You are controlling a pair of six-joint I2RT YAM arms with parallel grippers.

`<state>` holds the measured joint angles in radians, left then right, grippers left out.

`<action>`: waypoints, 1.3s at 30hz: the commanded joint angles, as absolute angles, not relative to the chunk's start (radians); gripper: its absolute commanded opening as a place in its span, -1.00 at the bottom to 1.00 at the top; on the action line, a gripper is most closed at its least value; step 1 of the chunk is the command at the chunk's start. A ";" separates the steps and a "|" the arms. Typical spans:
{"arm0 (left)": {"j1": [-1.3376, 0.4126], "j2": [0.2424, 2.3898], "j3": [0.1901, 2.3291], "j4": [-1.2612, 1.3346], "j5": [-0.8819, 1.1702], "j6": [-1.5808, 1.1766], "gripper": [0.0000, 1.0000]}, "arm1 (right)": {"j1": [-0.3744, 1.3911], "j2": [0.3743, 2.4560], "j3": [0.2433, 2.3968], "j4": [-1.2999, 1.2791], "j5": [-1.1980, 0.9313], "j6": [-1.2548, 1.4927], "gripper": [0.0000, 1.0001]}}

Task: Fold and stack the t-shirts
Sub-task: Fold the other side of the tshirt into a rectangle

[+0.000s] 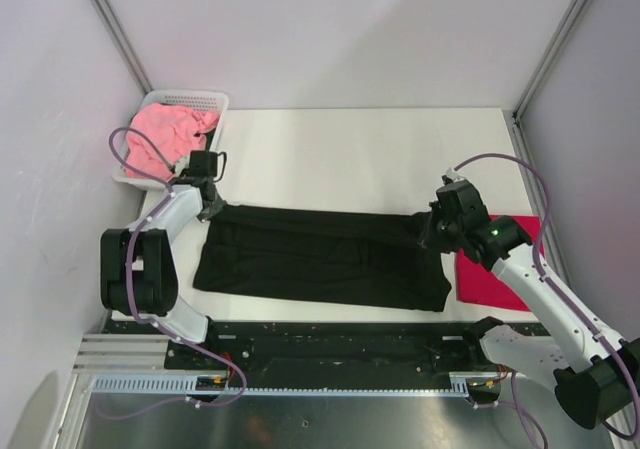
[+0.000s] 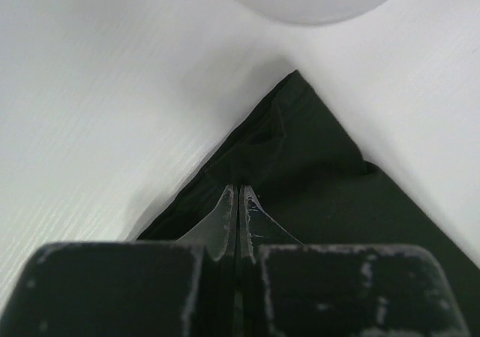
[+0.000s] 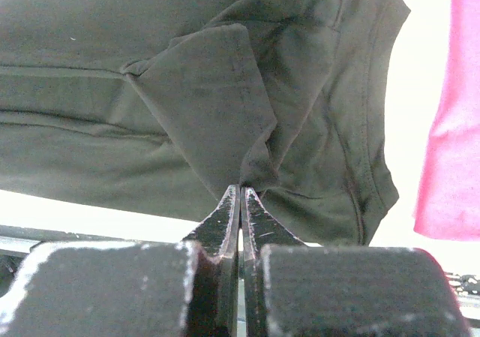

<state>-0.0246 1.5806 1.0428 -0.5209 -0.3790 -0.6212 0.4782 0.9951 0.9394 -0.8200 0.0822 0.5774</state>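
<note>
The black t-shirt (image 1: pixel 320 254) lies as a long band across the middle of the table. My left gripper (image 1: pixel 210 207) is at its far left corner, jaws shut on a pinch of black cloth (image 2: pixel 292 149); the fingertips (image 2: pixel 240 188) meet at the fabric's edge. At the far right corner my right gripper (image 1: pixel 428 231) is also shut, pinching a raised fold of the black t-shirt (image 3: pixel 217 89) at its tips (image 3: pixel 241 189). A crimson red t-shirt (image 1: pixel 477 284) lies flat at the right, partly under the right arm, and shows at the right wrist view's edge (image 3: pixel 454 127). The salmon pink t-shirt (image 1: pixel 168 131) is bunched in the basket.
A white mesh basket (image 1: pixel 205 99) stands at the back left corner by the wall. Bare white table (image 1: pixel 360 154) stretches behind the black shirt. A black rail (image 1: pixel 330 344) runs along the near edge between the arm bases.
</note>
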 commanded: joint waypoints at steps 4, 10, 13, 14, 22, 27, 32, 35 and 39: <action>-0.012 1.523 0.960 -0.509 -0.380 -0.658 -1.00 | 0.501 0.933 0.958 -0.885 0.118 0.632 -1.00; -0.011 1.515 0.929 -0.510 -0.384 -0.676 -1.00 | 0.512 0.901 0.897 -0.886 0.105 0.660 -1.00; -0.010 1.506 0.926 -0.513 -0.386 -0.677 -1.00 | 0.519 0.900 0.887 -0.888 0.108 0.666 -1.00; -0.010 1.502 0.925 -0.514 -0.389 -0.678 -1.00 | 0.520 0.899 0.886 -0.890 0.111 0.666 -1.00; -0.008 1.446 0.902 -0.527 -0.393 -0.682 -1.00 | 0.524 0.898 0.882 -0.905 0.112 0.678 -1.00; -0.005 1.455 0.875 -0.529 -0.390 -0.690 -0.91 | 0.530 0.876 0.829 -0.893 0.082 0.706 -1.00; -0.003 1.448 0.859 -0.527 -0.373 -0.703 -0.51 | 0.531 0.835 0.697 -0.830 -0.015 0.761 -0.92; -0.003 1.425 0.861 -0.526 -0.371 -0.702 -0.07 | 0.533 0.819 0.643 -0.807 -0.047 0.788 -0.65; -0.003 1.386 0.868 -0.521 -0.338 -0.678 0.15 | 0.534 0.797 0.637 -0.807 -0.039 0.793 -0.31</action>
